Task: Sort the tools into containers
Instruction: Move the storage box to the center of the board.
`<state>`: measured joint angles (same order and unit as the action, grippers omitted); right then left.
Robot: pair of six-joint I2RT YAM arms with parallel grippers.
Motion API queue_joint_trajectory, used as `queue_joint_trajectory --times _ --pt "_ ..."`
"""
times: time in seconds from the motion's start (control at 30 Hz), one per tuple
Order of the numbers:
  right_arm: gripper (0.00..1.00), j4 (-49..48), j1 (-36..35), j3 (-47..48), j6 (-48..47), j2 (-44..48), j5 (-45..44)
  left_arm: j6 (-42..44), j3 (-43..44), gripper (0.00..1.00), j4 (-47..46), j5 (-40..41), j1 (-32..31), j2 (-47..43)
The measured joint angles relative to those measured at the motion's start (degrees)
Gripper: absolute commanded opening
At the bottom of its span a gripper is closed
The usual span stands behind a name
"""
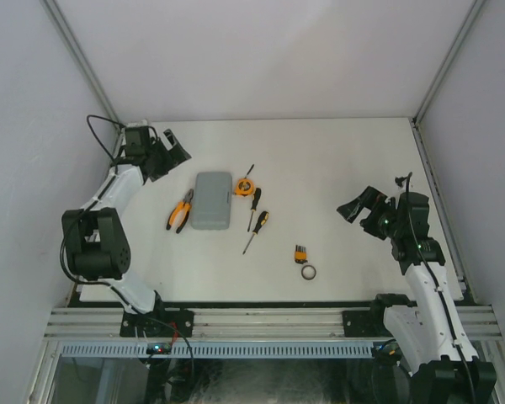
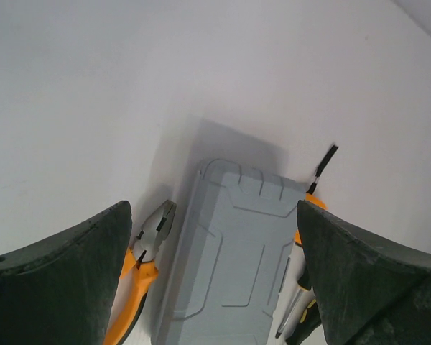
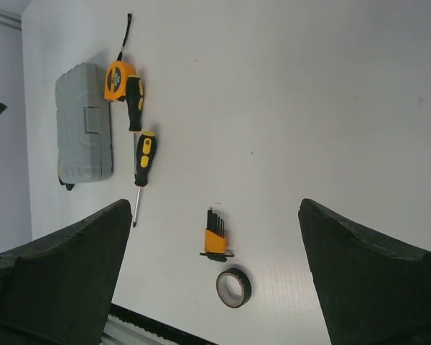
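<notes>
Closest to the arms' side of the white table (image 1: pixel 345 151) lies the small dark ring (image 1: pixel 309 272), flat on its side. Just beyond it, near but not touching, sits the black-and-orange bit set (image 1: pixel 299 252). Off to the right, the right gripper (image 1: pixel 356 217) hangs above bare table with its fingers (image 3: pixel 65 280) spread wide and nothing between them; from its own camera the ring and bit set lie in the gap below.

Further in, toward the middle, one screwdriver (image 1: pixel 254 233) lies at a slant with its tip pointing back toward the near edge. The second screwdriver (image 1: pixel 253 204) lies just beyond it, its handle up against the round orange tape measure (image 1: pixel 244 186), which has a thin black strap trailing away to the far side. The tape measure is just beside the grey tool case (image 1: pixel 211 201), at its far right corner. The case is shut, lid down, flat on the table. On its left lie the orange-handled pliers (image 1: pixel 181 211), close beside it.

Farthest back, at the left, the left gripper (image 1: pixel 172 165) hovers past the case, its jaws also wide apart and holding nothing.
</notes>
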<state>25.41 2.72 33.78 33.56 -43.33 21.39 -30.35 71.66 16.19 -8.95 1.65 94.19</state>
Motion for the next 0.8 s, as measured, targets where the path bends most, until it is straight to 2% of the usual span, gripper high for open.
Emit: queue_joint_trajectory --times 0.4,0.8 --pt "0.98 -0.37 0.04 -0.26 -0.66 1.05 2.84 0.44 0.15 1.0 3.85 2.78 -5.18 5.51" --pt "0.94 0.15 -2.12 -0.31 -1.44 1.88 3.39 0.33 0.35 0.75 3.52 1.73 -7.32 12.79"
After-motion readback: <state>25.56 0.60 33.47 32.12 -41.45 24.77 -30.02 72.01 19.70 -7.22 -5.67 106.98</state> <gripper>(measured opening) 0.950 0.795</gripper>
